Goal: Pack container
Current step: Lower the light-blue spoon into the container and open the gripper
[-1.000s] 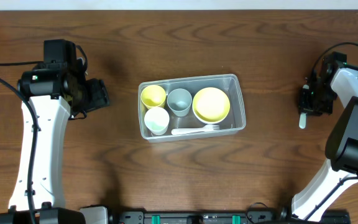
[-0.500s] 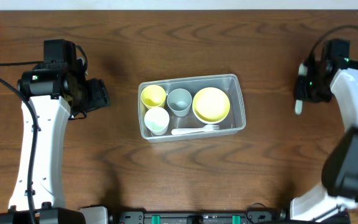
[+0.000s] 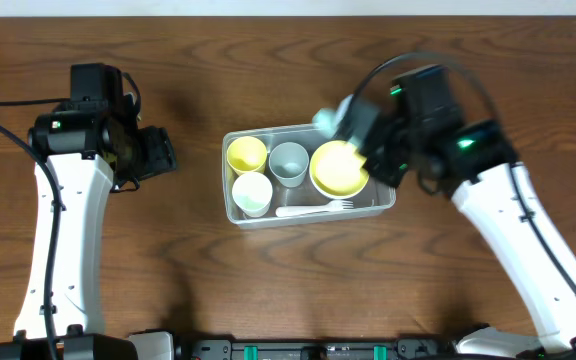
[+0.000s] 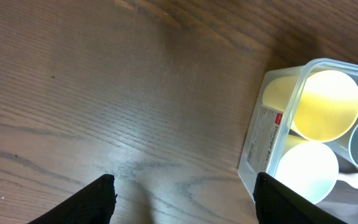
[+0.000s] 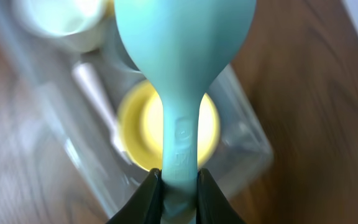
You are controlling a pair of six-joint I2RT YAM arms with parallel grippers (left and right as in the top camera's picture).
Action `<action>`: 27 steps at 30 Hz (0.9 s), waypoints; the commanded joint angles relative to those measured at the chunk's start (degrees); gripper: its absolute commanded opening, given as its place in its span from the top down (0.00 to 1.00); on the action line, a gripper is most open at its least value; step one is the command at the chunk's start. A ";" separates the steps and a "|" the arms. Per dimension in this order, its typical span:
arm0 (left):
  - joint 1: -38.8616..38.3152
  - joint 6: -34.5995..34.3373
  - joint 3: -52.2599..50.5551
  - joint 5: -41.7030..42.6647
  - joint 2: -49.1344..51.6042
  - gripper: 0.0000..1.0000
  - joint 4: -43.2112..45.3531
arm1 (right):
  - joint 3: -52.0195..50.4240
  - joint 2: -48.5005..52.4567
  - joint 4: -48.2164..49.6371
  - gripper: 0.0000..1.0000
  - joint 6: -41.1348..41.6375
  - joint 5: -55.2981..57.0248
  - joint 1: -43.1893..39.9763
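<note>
Clear plastic, rectangular and round-cornered, the container (image 3: 304, 126) sits at the middle of the wooden table (image 3: 268, 290) with its long axis running left to right in the overhead view. Inside, a yellow cup (image 3: 247, 154) and a white cup (image 3: 252, 192) fill the left end, and a grey cup (image 3: 289, 161) stands just beside them. A yellow bowl (image 3: 340, 167) takes up the right end, and a white fork (image 3: 313, 209) lies along the front wall, parallel to the long axis.

Over the tub's right half hangs the right gripper (image 5: 180, 198), its jaws pinched on the handle of a pale blue spoon (image 5: 182, 56). From above, the spoon's bowl pokes out past the claw toward the back rim. In the right wrist view, the yellow bowl lies straight under the handle. The container is thus directly beneath this claw, and the spoon seems to lie slantwise across the tub's length rather than along it. That angle looks like the thing to settle: the free room appears to be the strip by the fork, or the yellow bowl itself.

The left gripper (image 4: 185, 202) is well above bare wood, off the tub's left end and apart from it. Its jaws are spread and hold nothing. The right arm is plainly the nearer one.
</note>
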 commanded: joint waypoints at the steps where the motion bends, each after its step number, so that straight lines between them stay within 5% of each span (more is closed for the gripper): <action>1: 0.28 -0.52 -0.20 0.57 0.04 0.28 -0.13 | 0.04 1.86 -1.36 0.99 -15.58 -0.31 4.66; 11: 0.28 -0.52 -0.20 0.57 0.04 0.28 -0.11 | 0.04 9.77 -4.74 0.98 -16.28 -1.51 7.45; 23: 0.28 -0.52 -0.20 0.57 0.04 0.28 -0.11 | 0.04 12.61 -5.51 0.57 -14.86 -1.64 7.45; 27: 0.28 -0.52 -0.20 0.57 0.04 0.28 -0.11 | 0.07 12.55 -5.66 0.56 -14.84 -1.64 7.45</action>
